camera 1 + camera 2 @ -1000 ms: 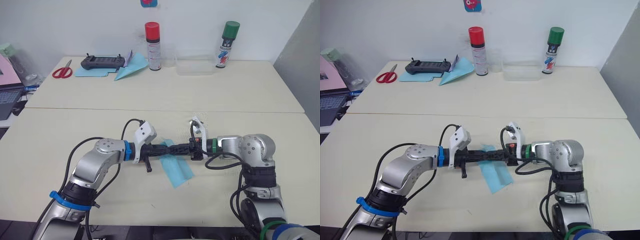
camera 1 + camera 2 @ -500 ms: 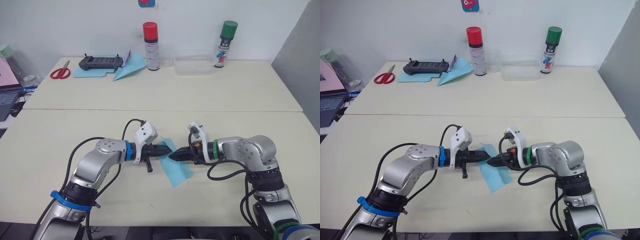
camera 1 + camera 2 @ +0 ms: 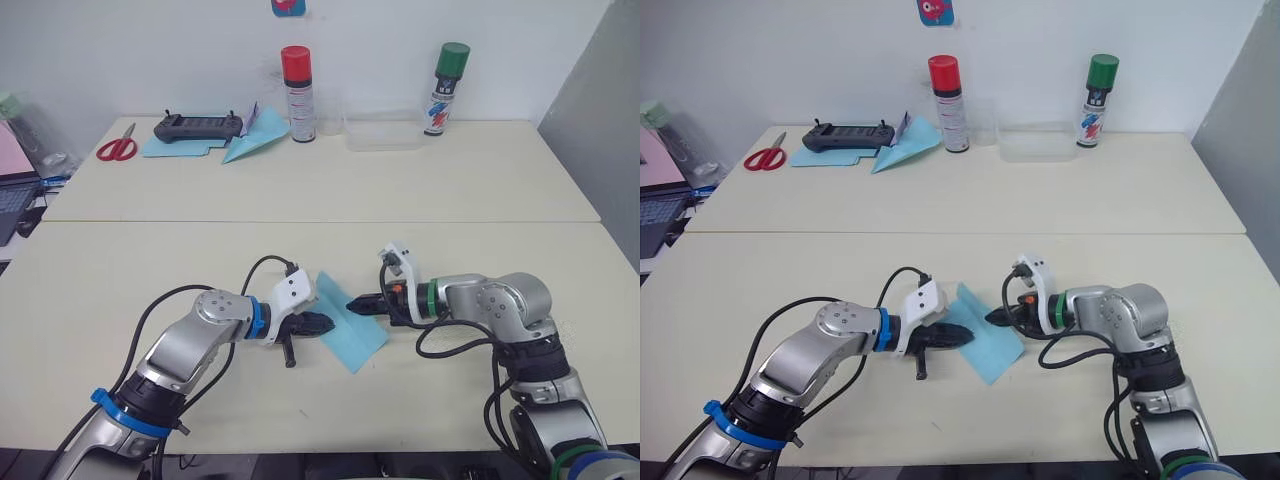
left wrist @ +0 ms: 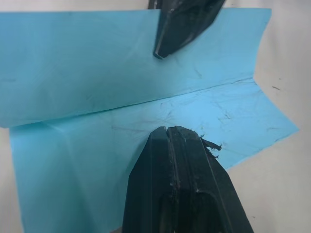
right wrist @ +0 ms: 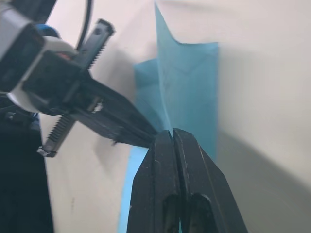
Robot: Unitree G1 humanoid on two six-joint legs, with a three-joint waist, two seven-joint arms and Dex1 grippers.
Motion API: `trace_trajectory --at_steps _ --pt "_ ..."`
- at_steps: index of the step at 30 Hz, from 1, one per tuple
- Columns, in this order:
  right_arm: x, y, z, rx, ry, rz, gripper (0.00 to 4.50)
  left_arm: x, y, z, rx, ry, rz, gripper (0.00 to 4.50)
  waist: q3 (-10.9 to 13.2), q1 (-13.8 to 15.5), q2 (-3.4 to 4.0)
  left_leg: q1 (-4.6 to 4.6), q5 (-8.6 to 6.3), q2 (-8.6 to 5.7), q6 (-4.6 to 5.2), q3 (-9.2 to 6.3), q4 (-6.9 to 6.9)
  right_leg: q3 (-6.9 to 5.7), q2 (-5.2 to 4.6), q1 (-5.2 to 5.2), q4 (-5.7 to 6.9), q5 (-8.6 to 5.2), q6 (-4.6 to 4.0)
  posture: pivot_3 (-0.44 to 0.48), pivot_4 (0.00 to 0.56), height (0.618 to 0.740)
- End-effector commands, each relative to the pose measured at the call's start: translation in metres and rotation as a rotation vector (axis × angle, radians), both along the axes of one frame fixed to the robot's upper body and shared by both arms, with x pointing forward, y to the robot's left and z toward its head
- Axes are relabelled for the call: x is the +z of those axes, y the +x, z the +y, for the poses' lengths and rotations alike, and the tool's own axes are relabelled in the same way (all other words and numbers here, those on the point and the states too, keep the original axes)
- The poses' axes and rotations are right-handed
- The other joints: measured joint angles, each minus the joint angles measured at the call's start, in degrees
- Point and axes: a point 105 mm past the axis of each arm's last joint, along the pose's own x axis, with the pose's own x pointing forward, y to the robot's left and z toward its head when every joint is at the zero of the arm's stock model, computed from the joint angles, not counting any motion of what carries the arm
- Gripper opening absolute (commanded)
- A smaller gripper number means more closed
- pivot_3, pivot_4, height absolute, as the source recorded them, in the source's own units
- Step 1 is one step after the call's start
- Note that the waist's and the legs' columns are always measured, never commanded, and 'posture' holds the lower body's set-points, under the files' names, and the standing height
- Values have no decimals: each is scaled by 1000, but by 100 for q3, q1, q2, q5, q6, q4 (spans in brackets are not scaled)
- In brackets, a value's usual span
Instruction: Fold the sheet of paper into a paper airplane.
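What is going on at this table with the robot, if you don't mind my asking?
The robot is working a light-blue sheet of paper on the near table, meant to become a paper airplane. Its left pincer and right pincer are both shut, tips at the paper from opposite sides. The sheet is creased, one flap raised, and no dart shape has formed.

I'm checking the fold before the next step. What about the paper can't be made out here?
- Left wrist view: the left gripper covers part of the sheet of paper.
- Right wrist view: the right gripper hides the sheet's near part.
- Head views: creases too small.
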Motion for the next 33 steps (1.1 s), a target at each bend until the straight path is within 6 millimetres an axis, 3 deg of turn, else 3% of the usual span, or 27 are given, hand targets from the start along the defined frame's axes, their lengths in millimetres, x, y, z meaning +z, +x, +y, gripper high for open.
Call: trace_trajectory --at_steps 1,8,15,24,29,33 --pt "10 13 -14 -55 -4 -47 41 -19 0 15 59 55 52 0 0 0 0 0 0 0 0 0 1 0 0 0 0 0 0 0 150 740" --pt "8 0 -33 -40 -16 6 41 -17 5 21 14 63 22 0 0 1 0 -1 0 0 1 0 1 0 0 0 0 0 0 0 150 740" --pt "4 -13 -45 -25 -32 46 41 -13 25 23 2 85 -29 0 0 3 0 0 3 0 4 0 6 1 2 2 3 4 3 0 150 740" --pt "-6 -40 -39 23 -22 98 41 -16 24 17 -41 87 -25 0 -1 12 1 2 7 -1 10 -2 8 0 2 7 4 8 4 0 150 740" --pt "-8 -44 -36 14 -6 112 41 -17 24 18 -45 95 -29 0 -1 13 1 4 7 -1 10 0 10 2 1 8 5 8 5 0 150 740" --pt "-11 -34 -42 -35 -29 95 41 -19 19 20 -62 108 -7 0 -1 11 1 4 7 -1 10 0 10 2 1 9 5 9 5 0 150 740"
